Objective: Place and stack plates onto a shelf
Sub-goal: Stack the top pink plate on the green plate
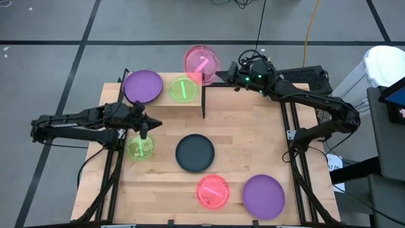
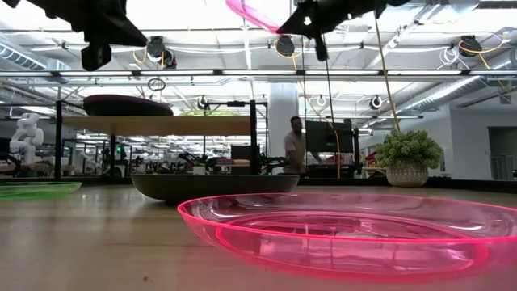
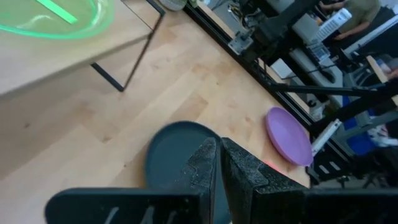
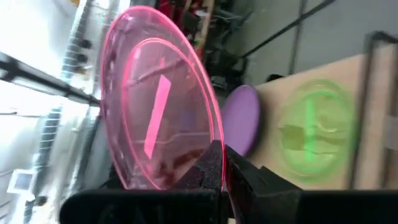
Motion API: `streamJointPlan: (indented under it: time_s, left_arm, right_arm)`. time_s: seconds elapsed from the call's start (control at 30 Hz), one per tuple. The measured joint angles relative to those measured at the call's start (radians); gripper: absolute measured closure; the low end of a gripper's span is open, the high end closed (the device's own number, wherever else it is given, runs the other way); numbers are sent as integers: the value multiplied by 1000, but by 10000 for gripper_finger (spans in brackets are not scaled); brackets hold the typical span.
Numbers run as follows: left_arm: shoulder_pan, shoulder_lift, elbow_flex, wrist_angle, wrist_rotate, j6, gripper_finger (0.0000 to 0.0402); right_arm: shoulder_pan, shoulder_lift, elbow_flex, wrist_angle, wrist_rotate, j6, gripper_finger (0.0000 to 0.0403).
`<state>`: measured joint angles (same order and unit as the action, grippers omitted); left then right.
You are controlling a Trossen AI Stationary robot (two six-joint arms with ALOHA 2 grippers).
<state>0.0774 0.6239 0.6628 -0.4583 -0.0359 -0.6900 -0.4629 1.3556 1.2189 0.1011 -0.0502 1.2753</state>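
On the wooden table point(image 1: 253, 158), the shelf point(image 1: 166, 104) carries a purple plate point(image 1: 142, 86) and a green plate point(image 1: 182, 89), while the right gripper point(image 1: 219, 75) pinches a pink plate point(image 1: 201, 62) above its far edge, and the left gripper point(image 1: 144, 132), fingers closed on nothing, hovers over another green plate point(image 1: 139, 148).

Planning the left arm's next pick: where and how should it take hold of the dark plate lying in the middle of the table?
Probably by the raised rim on its left edge. The dark plate lies flat, so only the rim offers an edge to pinch. The left end effector hangs on that side; come from above, one finger inside the rim.
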Motion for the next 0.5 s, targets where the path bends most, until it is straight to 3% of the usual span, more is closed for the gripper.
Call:
streamJointPlan:
  time_s: [0.17,0.5]
  left_arm:
    - [-39,0,0,0,-12,-20,373]
    - [-77,0,0,0,-46,-53,374]
  right_arm:
    - [-7,77,44,103,-36,26,403]
    - [-22,221,159,106,-91,14,403]
